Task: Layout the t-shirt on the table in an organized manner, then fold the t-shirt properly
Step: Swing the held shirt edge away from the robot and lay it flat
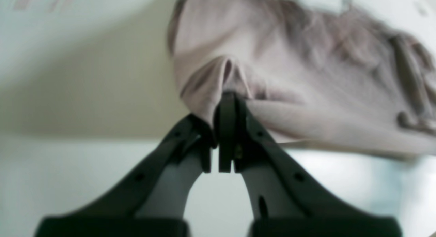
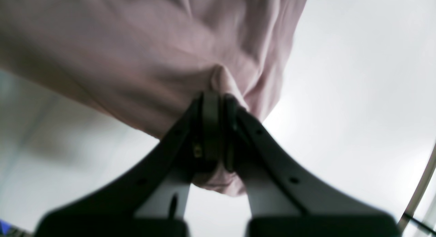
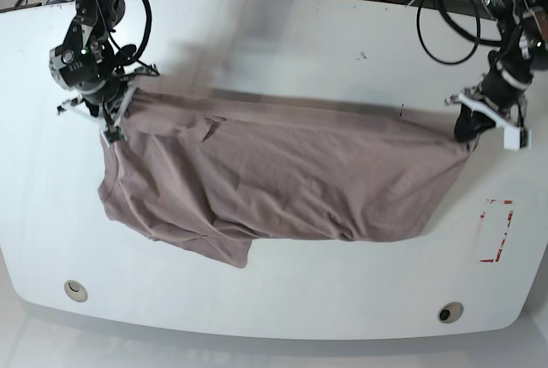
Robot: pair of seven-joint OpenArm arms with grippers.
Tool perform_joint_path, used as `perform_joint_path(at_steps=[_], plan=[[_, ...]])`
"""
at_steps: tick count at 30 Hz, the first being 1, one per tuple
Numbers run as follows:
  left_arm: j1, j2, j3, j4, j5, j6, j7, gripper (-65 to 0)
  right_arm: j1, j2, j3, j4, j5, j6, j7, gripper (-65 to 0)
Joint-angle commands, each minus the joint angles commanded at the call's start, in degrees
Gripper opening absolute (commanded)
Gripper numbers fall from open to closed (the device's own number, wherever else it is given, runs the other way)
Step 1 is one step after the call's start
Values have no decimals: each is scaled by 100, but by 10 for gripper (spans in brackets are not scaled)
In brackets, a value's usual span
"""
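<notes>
Left wrist view: the left gripper [image 1: 226, 104] is clenched on a pinch of the dusty mauve-brown cotton t-shirt [image 1: 306, 66].

Right wrist view: the right gripper [image 2: 218, 100] grasps another bunched edge.

Base view alone shows why: the shirt is stretched taut between both, hanging toward the glossy white table [image 3: 282, 34]'s near edge, probably to spread it.

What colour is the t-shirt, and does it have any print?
The t-shirt is a plain dusty mauve-brown with no print visible, shown best in the base view.

Black arms with looping cables, dark two-fingered claws [image 1: 218, 128].
</notes>
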Motion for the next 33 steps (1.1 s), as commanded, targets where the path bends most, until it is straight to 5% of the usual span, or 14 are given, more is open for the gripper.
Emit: perform_joint_path(at_steps=[11, 22, 33], plan=[[897, -343, -229, -44, -9, 0, 0, -644, -730, -149, -26, 26, 0, 0, 0, -647], [1310, -343, -220, -62, 9, 0, 0, -644, -844, -193, -26, 0, -18, 0, 0, -647], [1600, -659, -220, -53, 0, 0, 0, -642, -1002, 9, -26, 18, -9, 0, 9, -647]])
